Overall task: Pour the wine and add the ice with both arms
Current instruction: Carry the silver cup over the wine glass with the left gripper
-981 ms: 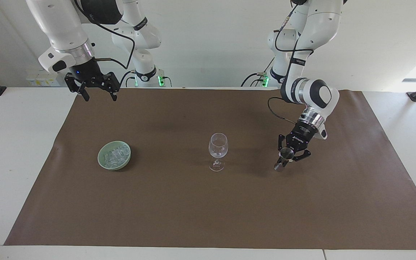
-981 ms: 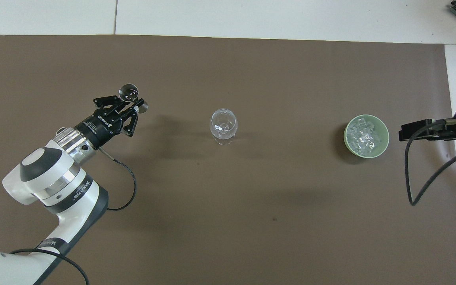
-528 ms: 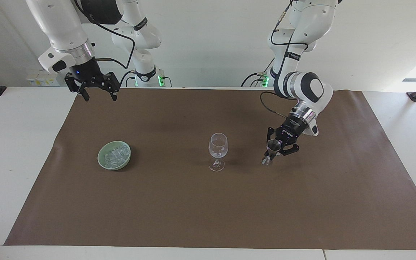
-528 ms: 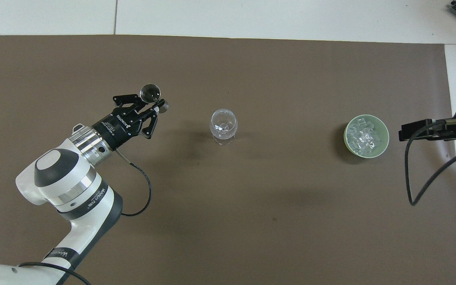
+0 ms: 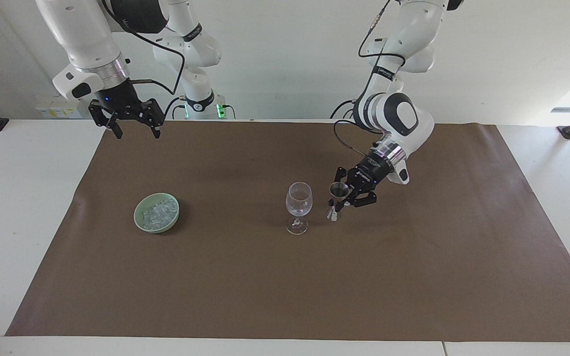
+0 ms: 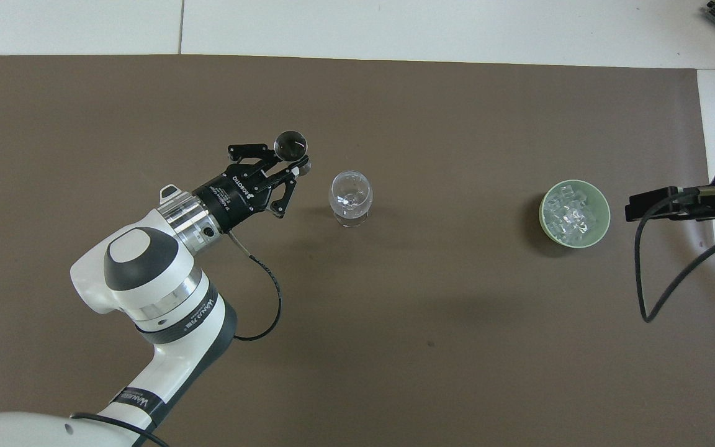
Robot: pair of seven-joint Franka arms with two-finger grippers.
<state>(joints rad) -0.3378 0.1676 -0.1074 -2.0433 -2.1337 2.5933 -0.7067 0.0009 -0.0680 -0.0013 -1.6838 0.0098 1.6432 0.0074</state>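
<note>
Ice (image 5: 157, 212) fills a pale green bowl (image 5: 139, 223) on the brown mat (image 5: 285, 287), toward the right arm's end of the table, well apart from both grippers; single cubes can be made out in the glassy heap. Mat is the largest item and covers most of the white table (image 5: 13, 198). Left arm (image 5: 394, 111) is cut off at the top in the facing view and by the bottom edge overhead. Left gripper (image 5: 343, 199) hangs over the mat just beside the wine glass (image 5: 298, 200), fingers clamped on a small metal jigger (image 5: 337, 190), held tilted; its contents cannot be told. Lower end of the jigger is partly hidden by the fingers. Wine glass stands upright between the left gripper and the bowl, not touching either; it looks empty. Right arm (image 5: 84, 44) waits; right gripper (image 5: 134, 129) hangs with fingers apart and nothing between them, near the mat's edge at the right arm's end; overhead only its tip (image 6: 668, 203) shows.
</note>
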